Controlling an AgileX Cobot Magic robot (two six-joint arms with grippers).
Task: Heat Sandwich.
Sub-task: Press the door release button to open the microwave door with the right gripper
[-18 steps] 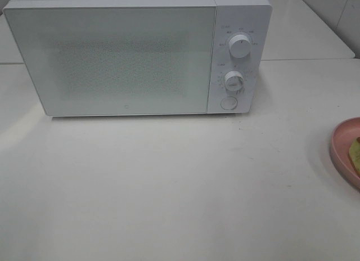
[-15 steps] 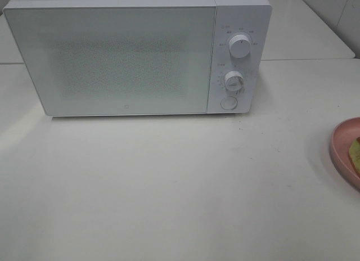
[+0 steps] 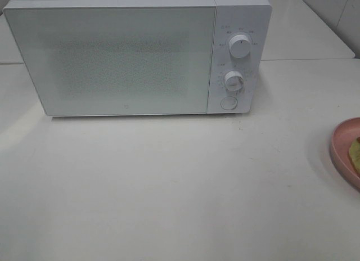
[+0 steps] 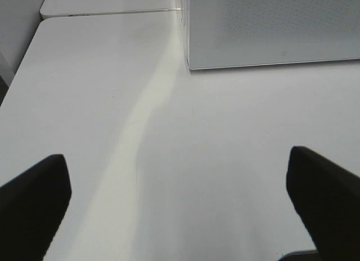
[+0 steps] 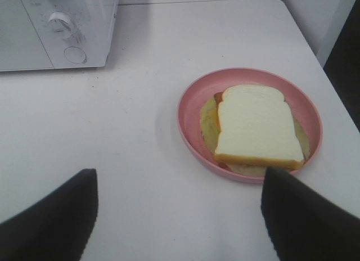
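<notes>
Nothing moved — sandwich (image 5: 256, 126) rests on pink plate (image 5: 188, 112).

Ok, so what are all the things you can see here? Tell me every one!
microwave: one, white, at the back of the table, door shut
knobs: two, white, on the microwave's right panel, one above the other
button: one, white and round, below the knobs
plate: one, pink, on the table's right side
sandwich: one, pale bread with yellow-green filling, lying on the plate
table: one, white, under everything
left hand: one, black, open, over bare table near the microwave's left front corner
right hand: one, black, open, over the table near the plate
</notes>
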